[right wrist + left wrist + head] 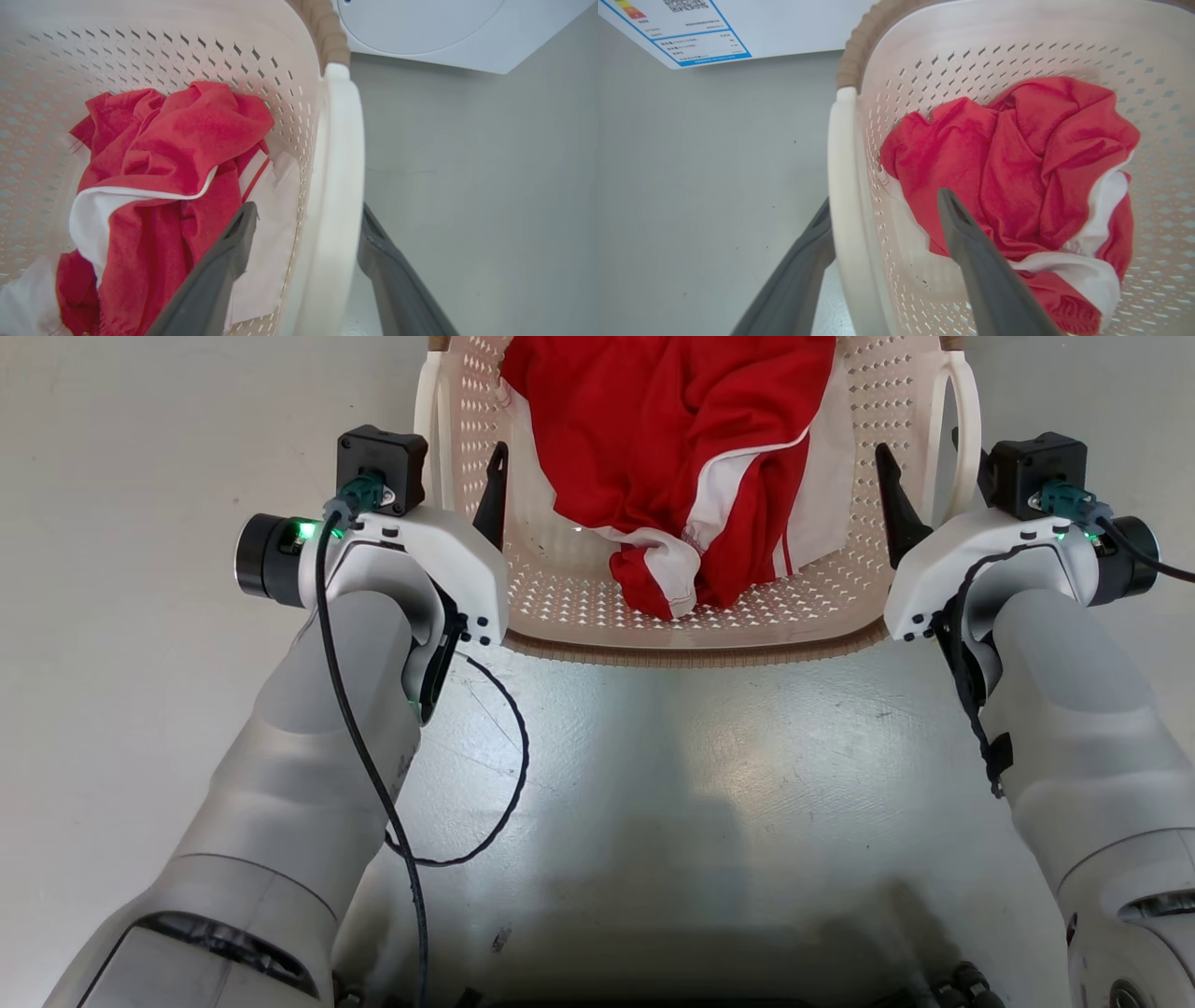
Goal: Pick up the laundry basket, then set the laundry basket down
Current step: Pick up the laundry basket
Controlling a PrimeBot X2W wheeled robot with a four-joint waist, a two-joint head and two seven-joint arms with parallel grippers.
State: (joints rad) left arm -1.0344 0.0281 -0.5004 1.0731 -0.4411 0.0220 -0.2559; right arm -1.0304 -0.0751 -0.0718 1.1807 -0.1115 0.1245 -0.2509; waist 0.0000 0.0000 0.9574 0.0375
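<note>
Laundry basket (691, 658), cream and perforated with a brown woven-look rim, lies on the grey floor (653, 784) at the far middle of the head view, with a crumpled red-and-white garment (672, 448) in it. Whether its base rests on the floor or hangs just clear of it cannot be told. The left gripper (883, 200) straddles the left handle (843, 186), one dark finger outside against the white bar and the other inside the basket, apart from the perforated wall. The right gripper (308, 209) stands the same way about the right handle (338, 163), with its inner finger over the white cloth. Both grippers look released, their jaws spread and neither side clamped. By that, the step in hand is most likely the taking of the handles before the lift, though a release after setting down would look alike. If it is the grasp, the next move calls for both grippers to close on the bars together, then an even rise of both arms so that the basket stays level and the garment does not slide out. The head view gives the matched placing of the two arms at the basket's sides and a loose black cable (504, 784) by the left forearm. The wrist views add the gap between each inner finger and the wall. Beyond the rim, the left one has a printed label (686, 32) and the right one a white appliance (444, 28) with a round door
</note>
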